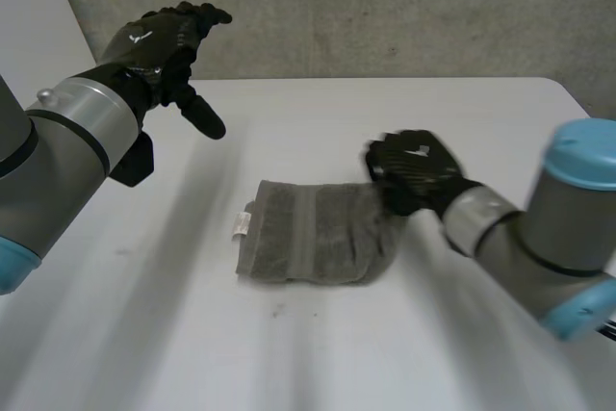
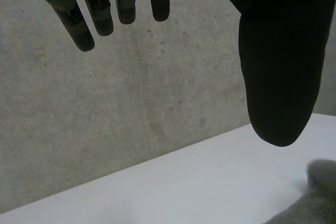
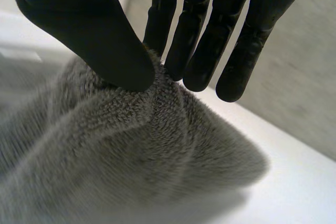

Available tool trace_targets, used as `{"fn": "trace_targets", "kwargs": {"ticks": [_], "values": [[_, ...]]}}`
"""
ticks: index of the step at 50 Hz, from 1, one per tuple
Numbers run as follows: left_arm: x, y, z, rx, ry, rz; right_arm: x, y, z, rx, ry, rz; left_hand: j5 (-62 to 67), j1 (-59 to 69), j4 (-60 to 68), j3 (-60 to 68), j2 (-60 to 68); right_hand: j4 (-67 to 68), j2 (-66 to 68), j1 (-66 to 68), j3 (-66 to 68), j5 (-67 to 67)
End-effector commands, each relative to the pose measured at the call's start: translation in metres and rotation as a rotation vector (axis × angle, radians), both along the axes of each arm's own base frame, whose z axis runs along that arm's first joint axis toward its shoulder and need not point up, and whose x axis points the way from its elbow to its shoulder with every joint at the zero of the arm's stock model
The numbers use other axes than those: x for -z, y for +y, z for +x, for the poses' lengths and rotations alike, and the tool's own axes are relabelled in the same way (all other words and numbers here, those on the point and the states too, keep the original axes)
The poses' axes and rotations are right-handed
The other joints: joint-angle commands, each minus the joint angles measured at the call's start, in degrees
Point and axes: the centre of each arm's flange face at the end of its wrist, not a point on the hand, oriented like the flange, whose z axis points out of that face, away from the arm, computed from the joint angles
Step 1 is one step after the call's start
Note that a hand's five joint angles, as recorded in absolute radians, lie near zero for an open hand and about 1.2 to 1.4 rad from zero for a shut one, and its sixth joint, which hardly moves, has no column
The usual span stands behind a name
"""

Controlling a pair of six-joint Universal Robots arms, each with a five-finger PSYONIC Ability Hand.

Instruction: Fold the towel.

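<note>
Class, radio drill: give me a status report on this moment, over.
Left hand open, raised clear of towel. Right hand pinching towel's right end. Towel part-folded on table. No obstruction.

A grey terry towel (image 1: 313, 245) is seen folded into a compact rectangle on the white surface (image 1: 433, 122), a small white label (image 1: 243, 223) showing at one short edge; the opposite end is bunched upward, pinched in the right hand (image 1: 414, 170).

Right end of the towel (image 1: 313, 243) is covered by the right hand (image 1: 414, 170). The tag (image 1: 243, 223) on its left edge is way too tiny to be read. In the left wrist view the towel is cut off past one corner.
</note>
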Motion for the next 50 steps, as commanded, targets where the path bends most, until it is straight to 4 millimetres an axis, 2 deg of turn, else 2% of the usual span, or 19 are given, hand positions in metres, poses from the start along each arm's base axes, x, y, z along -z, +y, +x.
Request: {"fn": "trace_targets", "kwargs": {"ticks": [1, 2, 3, 5, 11, 12, 13, 14, 15, 16, 17, 19, 23, 27, 29, 30, 32, 37, 50], "values": [[-0.006, -0.002, 0.002, -0.008, 0.018, -0.034, -0.001, 0.051, 0.086, -0.269, -0.02, 0.028, -1.7, -0.3, 0.4, 0.4, 0.5, 11.6, 12.6, 28.0, 12.2, 14.2], [-0.006, -0.003, 0.002, -0.01, 0.019, -0.036, 0.006, 0.062, 0.1, -0.316, -0.003, 0.044, -1.7, -0.3, 0.4, 0.4, 0.5, 11.6, 12.6, 28.0, 12.2, 14.2], [-0.006, -0.003, 0.002, -0.01, 0.019, -0.036, 0.006, 0.062, 0.1, -0.317, -0.002, 0.044, -1.7, -0.3, 0.4, 0.4, 0.5, 11.6, 12.6, 28.0, 12.2, 14.2], [-0.006, -0.005, 0.003, -0.014, 0.018, -0.034, 0.025, 0.069, 0.116, -0.354, 0.041, 0.065, -1.7, -0.3, 0.4, 0.4, 0.5, 11.6, 12.6, 28.0, 12.2, 14.2], [0.001, -0.012, 0.004, -0.025, 0.014, -0.026, 0.034, 0.068, 0.123, -0.362, 0.072, 0.048, -1.7, -0.3, 0.4, 0.4, 0.5, 11.6, 12.6, 28.0, 12.2, 14.2], [0.005, -0.015, 0.003, -0.025, 0.012, -0.022, 0.03, 0.067, 0.123, -0.358, 0.064, 0.043, -1.7, -0.3, 0.4, 0.4, 0.5, 5.6, 6.7, 22.0, 6.2, 8.2], [0.011, -0.019, 0.001, -0.027, 0.008, -0.012, 0.023, 0.064, 0.122, -0.349, 0.048, 0.037, -1.7, -0.3, 0.4, 0.4, 0.5, -24.6, -23.5, -8.2, -24.0, -22.0], [0.011, -0.019, 0.001, -0.027, 0.008, -0.012, 0.023, 0.064, 0.121, -0.348, 0.048, 0.037, -1.7, -0.3, 0.4, 0.4, 0.5, -24.9, -23.8, -8.5, -24.3, -22.3], [0.018, -0.023, -0.001, -0.027, 0.0, 0.003, 0.013, 0.063, 0.118, -0.331, 0.033, 0.027, -1.7, -0.3, 0.4, 0.4, 0.5, -50.3, -49.3, -33.9, -49.8, -47.8], [0.019, -0.023, -0.001, -0.027, 0.0, 0.003, 0.002, 0.06, 0.113, -0.299, 0.016, 0.018, -1.7, -0.3, 0.4, 0.4, 0.5, -58.4, -57.4, -42.0, -57.8, -55.8], [0.026, -0.026, -0.002, -0.028, -0.006, 0.02, 0.002, 0.06, 0.113, -0.298, 0.016, 0.018, -1.7, -0.3, 0.4, 0.4, 0.5, -58.4, -57.4, -42.0, -57.8, -55.8], [0.033, -0.029, -0.003, -0.027, -0.014, 0.037, -0.016, 0.05, 0.092, -0.182, -0.016, 0.029, -1.7, -0.3, 0.4, 0.4, 0.5, -58.4, -57.4, -42.0, -57.8, -55.8], [0.064, -0.032, -0.013, -0.01, -0.039, 0.114, -0.022, 0.039, 0.068, -0.082, -0.042, 0.063, -1.7, -0.2, 0.4, 0.5, 0.6, -58.4, -57.4, -42.0, -57.8, -55.8], [0.086, -0.027, -0.025, 0.024, -0.058, 0.169, -0.014, 0.021, 0.038, 0.026, -0.05, 0.129, -1.7, -0.3, 0.4, 0.4, 0.5, -58.4, -57.4, -42.0, -57.8, -55.8], [0.109, -0.015, -0.043, 0.075, -0.077, 0.226, -0.01, 0.019, 0.032, 0.043, -0.044, 0.144, -1.7, -0.2, 0.4, 0.5, 0.6, -58.4, -57.4, -42.0, -57.8, -55.8], [0.109, -0.015, -0.043, 0.075, -0.077, 0.226, -0.01, 0.019, 0.032, 0.043, -0.044, 0.144, -1.7, -0.2, 0.4, 0.5, 0.6, -58.4, -57.4, -42.0, -57.8, -55.8], [0.132, -0.008, -0.052, 0.098, -0.113, 0.273, -0.003, 0.015, 0.028, 0.056, -0.033, 0.173, -1.5, -0.1, 0.6, 0.6, 0.8, -58.4, -57.4, -42.0, -57.8, -55.8], [0.155, -0.008, -0.051, 0.076, -0.156, 0.326, 0.015, 0.011, 0.033, 0.035, -0.011, 0.228, -1.2, 0.3, 0.9, 1.0, 1.1, -58.4, -57.4, -42.0, -57.8, -55.8], [0.192, -0.007, -0.031, 0.025, -0.461, 0.303, 0.06, 0.007, 0.061, -0.053, 0.092, 0.321, -1.2, 0.3, 0.9, 1.0, 1.1, -58.4, -57.4, -42.0, -57.8, -55.8]]}}
